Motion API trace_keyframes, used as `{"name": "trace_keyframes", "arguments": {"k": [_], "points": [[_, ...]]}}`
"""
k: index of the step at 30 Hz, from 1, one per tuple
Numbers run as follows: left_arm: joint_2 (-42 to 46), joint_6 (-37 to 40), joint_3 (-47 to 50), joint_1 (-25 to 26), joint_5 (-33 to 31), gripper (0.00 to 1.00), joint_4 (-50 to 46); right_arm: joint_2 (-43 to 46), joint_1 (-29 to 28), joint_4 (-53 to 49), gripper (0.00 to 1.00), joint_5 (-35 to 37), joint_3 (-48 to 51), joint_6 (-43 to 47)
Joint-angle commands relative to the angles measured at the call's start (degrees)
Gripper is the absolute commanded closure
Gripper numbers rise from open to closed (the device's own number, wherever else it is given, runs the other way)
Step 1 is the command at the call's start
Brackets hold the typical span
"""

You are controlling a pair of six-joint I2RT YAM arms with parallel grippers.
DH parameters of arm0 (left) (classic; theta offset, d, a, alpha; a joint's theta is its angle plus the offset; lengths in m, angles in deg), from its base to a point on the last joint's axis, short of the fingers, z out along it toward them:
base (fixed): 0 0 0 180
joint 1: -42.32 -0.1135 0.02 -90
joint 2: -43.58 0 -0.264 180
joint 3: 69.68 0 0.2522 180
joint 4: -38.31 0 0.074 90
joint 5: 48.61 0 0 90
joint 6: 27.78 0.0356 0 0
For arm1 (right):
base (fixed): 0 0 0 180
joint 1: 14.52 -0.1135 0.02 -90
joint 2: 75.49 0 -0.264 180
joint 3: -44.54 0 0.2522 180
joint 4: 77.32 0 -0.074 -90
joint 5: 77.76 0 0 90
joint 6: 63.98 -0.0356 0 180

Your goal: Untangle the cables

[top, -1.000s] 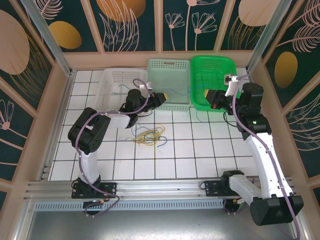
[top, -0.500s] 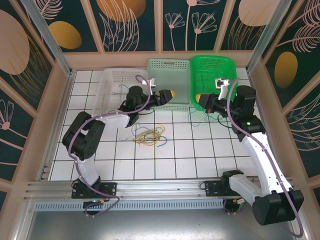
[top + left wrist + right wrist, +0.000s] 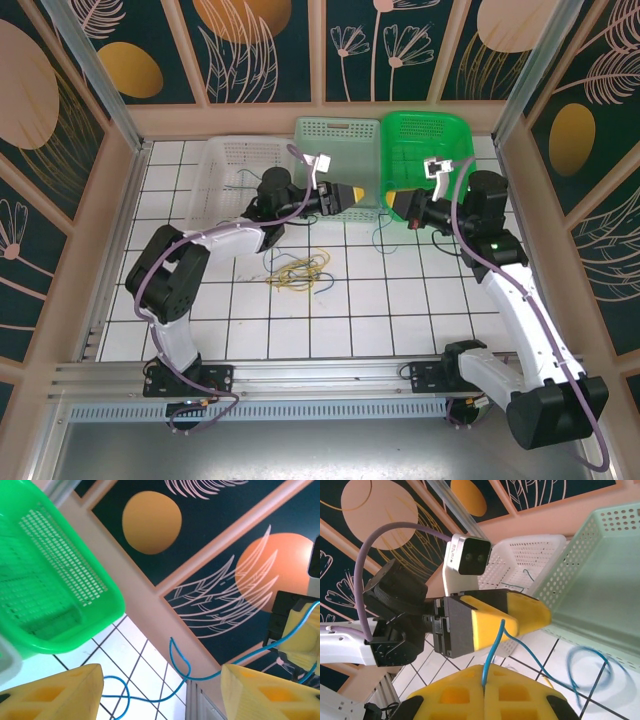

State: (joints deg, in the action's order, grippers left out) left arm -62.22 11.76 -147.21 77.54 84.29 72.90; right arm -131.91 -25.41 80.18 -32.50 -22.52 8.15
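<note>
Evidently the blue cable (image 3: 492, 650) was being separated: right jaws clenched on it, left jaws released around it; next, it probably needed its own loops untangled.

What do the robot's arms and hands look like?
The left arm and right arm are white with black joints; a purple-grey cable runs along each. The left gripper and right gripper have chunky yellow fingers on black bodies. A white camera tops each wrist.
</note>
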Motion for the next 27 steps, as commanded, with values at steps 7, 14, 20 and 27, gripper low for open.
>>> {"name": "trace_keyframes", "arguments": {"k": [7, 14, 20, 27], "points": [[-3.62, -3.07, -3.27, 0.77, 4.5, 0.37, 6.02, -0.93, -1.58, 1.64, 1.0, -2.76, -1.59, 2.95], [-5.28, -3.33, -5.03, 0.9, 4.93, 0.38, 5.04, -0.95, -2.53, 1.06, 1.0, -4.65, -1.84, 4.28], [-5.64, -3.48, -5.57, 0.92, 5.1, 0.39, 4.7, -1.18, -3.36, 0.61, 1.0, -5.15, -2.15, 5.27], [-6.29, -4.0, -6.47, 0.9, 5.22, 0.42, 4.34, -1.85, -4.39, 0.55, 1.0, -4.93, -2.48, 5.76]]}}
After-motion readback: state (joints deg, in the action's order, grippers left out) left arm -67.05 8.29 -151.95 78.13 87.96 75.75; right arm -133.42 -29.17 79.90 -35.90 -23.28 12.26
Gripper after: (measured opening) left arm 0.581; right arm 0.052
